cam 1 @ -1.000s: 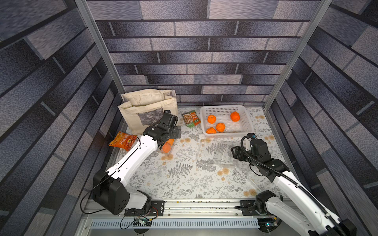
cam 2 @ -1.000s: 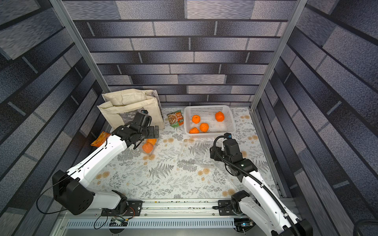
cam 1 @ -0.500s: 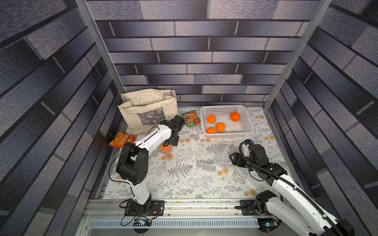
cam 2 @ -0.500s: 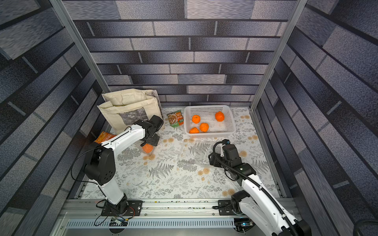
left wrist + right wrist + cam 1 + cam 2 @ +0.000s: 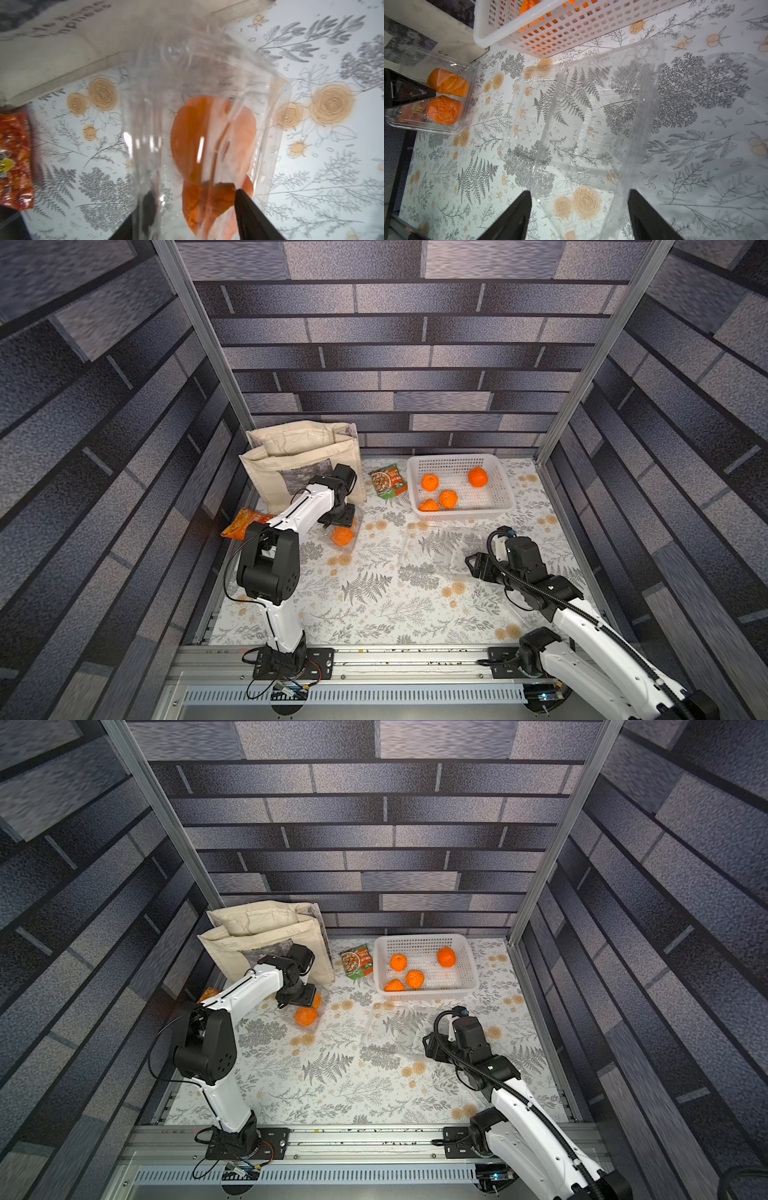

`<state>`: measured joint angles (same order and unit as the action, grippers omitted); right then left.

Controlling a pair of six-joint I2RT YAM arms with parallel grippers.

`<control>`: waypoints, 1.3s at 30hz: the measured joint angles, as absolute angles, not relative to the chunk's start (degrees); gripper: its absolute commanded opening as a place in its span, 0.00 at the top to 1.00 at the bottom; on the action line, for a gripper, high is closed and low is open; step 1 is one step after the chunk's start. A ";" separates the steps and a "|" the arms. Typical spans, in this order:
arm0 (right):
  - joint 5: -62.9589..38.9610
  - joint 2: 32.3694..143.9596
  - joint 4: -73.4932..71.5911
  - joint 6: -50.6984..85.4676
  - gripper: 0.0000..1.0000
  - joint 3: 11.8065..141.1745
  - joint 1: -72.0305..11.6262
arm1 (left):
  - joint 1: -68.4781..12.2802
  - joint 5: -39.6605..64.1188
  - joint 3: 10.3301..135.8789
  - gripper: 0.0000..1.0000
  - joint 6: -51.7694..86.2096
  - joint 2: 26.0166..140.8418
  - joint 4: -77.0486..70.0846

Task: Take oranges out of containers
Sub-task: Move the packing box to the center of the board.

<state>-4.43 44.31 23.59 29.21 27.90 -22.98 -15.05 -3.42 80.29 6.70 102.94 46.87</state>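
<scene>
In both top views we find the left gripper (image 5: pixel 338 519) (image 5: pixel 297 997) left of ctr, just below the beige cloth bag (image 5: pixel 291 456). It points down onto the loaded container (image 5: pixel 446 128), which lies on the floral cloth (image 5: pixel 374 605) by the bag's lower right corner. Two fruits sit in it, touching: the nearer orange (image 5: pixel 204 209) & the farther orange (image 5: pixel 212 135).

In the left wrist pic one black finger (image 5: pixel 249 214) rises from bottom right of ctr, tip at the nearer orange's edge. The other is only a dark blur through plastic, bottom left of ctr. The fingers stand apart w/ that orange btw them. We can't tell if they pinch it or the plastic.

Upper right of ctr, the white basket (image 5: pixel 453 457) holds four basket oranges (image 5: pixel 429 482), three bunched in its left half, one apart to the right. A green snack packet (image 5: pixel 388 482) lies btw bag & basket. An orange snack packet (image 5: pixel 243 523) sits at the cloth's left edge, partly under the left arm.

The right gripper (image 5: pixel 473 567) (image 5: pixel 428 1046) is lower right of ctr, at the right end of the empty containers (image 5: pixel 432 549), just below the basket. In the right wrist pic its fingers (image 5: pixel 515 216) are spread wide at frame bottom, w/ one end of an empty container btw them. We can't tell whether they press its sides.
</scene>
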 measured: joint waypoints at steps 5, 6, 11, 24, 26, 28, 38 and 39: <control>-4.67 44.31 23.18 29.45 0.25 27.90 -22.98 | -12.53 12.58 69.78 0.38 9.06 96.57 39.59; -4.84 44.31 23.03 29.56 0.25 27.90 -22.98 | -12.08 16.16 67.48 0.38 9.47 95.59 37.93; -5.85 44.10 22.00 29.63 0.25 27.53 -22.98 | -13.06 27.62 58.46 0.26 12.34 92.58 32.23; -15.22 40.58 19.09 30.26 0.24 25.52 -23.09 | -22.31 24.49 54.24 0.00 14.92 79.11 29.47; -15.55 39.83 19.05 30.94 0.24 25.52 -23.83 | -22.31 21.65 53.95 0.00 15.97 76.23 28.82; -14.98 39.94 19.03 31.48 0.24 25.54 -26.17 | -22.31 18.44 53.69 0.00 17.10 73.47 28.14; -5.43 53.63 16.73 31.38 0.24 32.40 -48.29 | -21.21 2.02 47.59 0.00 18.70 67.29 24.95; -4.40 54.98 16.36 31.24 0.24 33.47 -49.12 | -21.06 1.54 46.41 0.00 18.72 66.87 24.16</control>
